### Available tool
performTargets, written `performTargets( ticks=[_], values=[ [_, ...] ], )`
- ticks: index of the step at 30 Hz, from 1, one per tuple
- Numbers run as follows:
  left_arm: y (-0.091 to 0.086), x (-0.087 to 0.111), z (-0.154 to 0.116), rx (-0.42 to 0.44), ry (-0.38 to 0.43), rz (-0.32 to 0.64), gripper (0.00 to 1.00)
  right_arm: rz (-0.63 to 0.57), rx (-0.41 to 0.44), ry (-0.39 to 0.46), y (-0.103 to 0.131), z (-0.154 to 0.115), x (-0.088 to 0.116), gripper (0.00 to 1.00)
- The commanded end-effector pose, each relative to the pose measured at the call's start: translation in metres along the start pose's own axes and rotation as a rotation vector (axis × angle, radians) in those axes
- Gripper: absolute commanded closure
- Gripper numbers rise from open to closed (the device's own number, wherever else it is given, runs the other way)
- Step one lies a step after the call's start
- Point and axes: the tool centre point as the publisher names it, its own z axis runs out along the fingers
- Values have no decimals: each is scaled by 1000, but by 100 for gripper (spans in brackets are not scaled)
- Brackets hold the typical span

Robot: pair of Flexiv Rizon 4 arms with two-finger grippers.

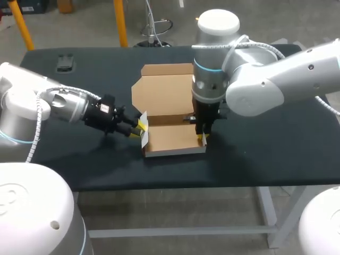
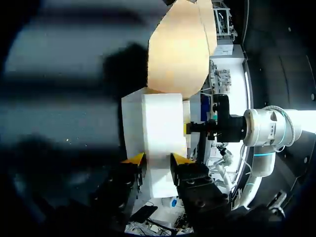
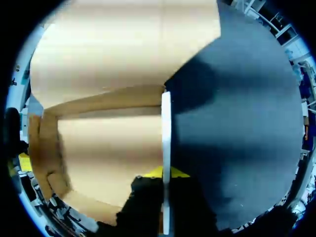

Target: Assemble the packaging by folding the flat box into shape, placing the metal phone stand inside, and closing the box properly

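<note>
Now: left gripper point(image 1: 139, 127), tilted, is partly open at the left wall of the brown cardboard box point(image 1: 172, 139), white outside; right gripper point(image 1: 202, 138), pointing straight down, pinches its thin right wall.

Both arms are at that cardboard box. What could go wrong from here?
Only the right gripper pinches a thin side wall of the box; pulling unevenly might bend or tear it. If the gripper lets go, that wall may flop flat, as the lid lies open.
</note>
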Motion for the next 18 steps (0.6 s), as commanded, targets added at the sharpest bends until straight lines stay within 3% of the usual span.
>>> performTargets(
  ticks=[1,18],
  values=[
    [0,6,4,0,-36,0,61,-1,6,-3,2,0,1,100],
    [-4,6,15,29,-245,-19,58,-1,6,-3,2,0,1,100]
  ],
)
